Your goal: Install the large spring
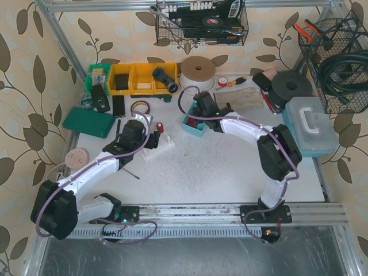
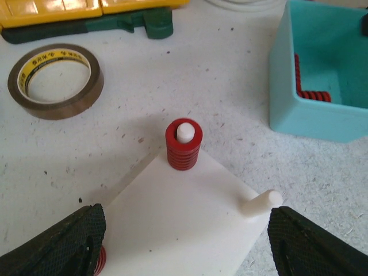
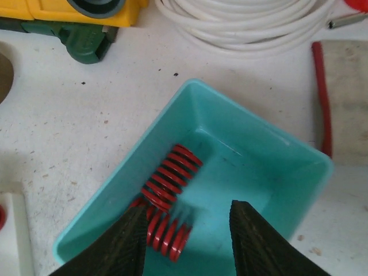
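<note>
R pincer (image 3: 187, 244): two black rubbery fingers (image 3: 129, 244) apart, nothing clamped, hanging over the bin (image 3: 287, 155), a teal plastic tub w/ smooth sloped walls. Inside the bin, at the corner nearest the fingers: red springs (image 3: 171, 175), chunky flat-wire coils lying on their sides. One leans up the bin wall, the others sit partly under the left finger. Can't tell which is the largest.

L pincer (image 2: 187, 247): knurled black pads (image 2: 57, 247) wide apart, empty, above the plate (image 2: 184, 230), a flat matte white slab just left of the bin. On the plate a short red coil (image 2: 184, 145) stands upright on a round white peg, the tip poking out the top. A 2nd peg (image 2: 261, 202), on the plate's bin-side edge, is bare.

Tape (image 2: 54, 80), a brown ring w/ yellow core, lies flat well left of the bin on the speckled white surface (image 2: 230, 75). White cable (image 3: 247, 23) loops lie just beyond the bin.
</note>
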### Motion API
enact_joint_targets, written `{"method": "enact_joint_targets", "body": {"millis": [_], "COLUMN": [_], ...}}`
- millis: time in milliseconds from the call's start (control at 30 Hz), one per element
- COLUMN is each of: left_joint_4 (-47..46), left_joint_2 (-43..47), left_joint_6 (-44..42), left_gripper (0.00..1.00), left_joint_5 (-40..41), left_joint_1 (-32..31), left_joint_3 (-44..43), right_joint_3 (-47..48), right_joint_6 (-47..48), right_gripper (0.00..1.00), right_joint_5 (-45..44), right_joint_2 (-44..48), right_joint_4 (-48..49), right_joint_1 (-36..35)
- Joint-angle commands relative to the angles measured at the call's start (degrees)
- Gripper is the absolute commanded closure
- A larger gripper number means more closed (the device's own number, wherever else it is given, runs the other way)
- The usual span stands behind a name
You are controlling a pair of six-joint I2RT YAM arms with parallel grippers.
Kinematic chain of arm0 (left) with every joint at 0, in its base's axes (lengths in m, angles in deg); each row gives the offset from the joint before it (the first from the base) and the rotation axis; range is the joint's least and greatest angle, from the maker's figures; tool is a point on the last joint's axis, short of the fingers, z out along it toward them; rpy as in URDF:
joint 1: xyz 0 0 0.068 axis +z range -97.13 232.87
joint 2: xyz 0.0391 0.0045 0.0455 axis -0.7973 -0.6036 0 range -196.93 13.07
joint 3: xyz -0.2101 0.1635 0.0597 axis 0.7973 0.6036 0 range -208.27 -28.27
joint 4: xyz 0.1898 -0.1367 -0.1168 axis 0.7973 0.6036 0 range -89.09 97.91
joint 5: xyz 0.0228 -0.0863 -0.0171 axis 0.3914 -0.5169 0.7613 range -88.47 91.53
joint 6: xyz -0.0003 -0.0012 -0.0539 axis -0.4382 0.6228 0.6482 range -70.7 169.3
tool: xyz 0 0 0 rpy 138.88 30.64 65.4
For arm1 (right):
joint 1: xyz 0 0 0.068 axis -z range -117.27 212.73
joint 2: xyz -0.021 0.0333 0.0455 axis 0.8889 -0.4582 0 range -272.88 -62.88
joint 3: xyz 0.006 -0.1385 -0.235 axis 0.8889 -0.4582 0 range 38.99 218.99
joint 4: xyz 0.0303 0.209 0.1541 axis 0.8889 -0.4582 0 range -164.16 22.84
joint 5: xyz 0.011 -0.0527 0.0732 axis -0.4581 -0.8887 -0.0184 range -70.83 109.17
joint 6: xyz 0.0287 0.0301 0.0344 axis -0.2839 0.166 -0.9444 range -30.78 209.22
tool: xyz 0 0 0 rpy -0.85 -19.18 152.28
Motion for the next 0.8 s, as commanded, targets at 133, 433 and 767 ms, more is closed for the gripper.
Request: {"method": "enact_joint_targets", "body": {"millis": [133, 433, 767], "left_joint_4": [-6.64, -6.02, -5.10], "left_joint_2": [7.35, 8.70, 9.92], "left_joint_6": [-2.00, -2.04, -2.35], "left_gripper": [0.20, 0.20, 0.20], "left_joint_5": [1.16, 2.58, 4.11], "left_joint_1": [-0.36, -0.87, -1.20], "left_joint_3": [2.90, 3.19, 3.05], "right_joint_3": [11.14, 16.38, 19.34], "right_joint_6": [-10.59, -17.09, -20.03], "right_gripper": [0.58, 0.58, 0.48], "right_joint_5": [-2.64, -1.83, -1.50], "right_joint_2": [-10.70, -18.70, -25.74], "right_joint_4": [-7.42, -7.66, -9.77], "right_joint_1": [0.31, 0.51, 0.85]}}
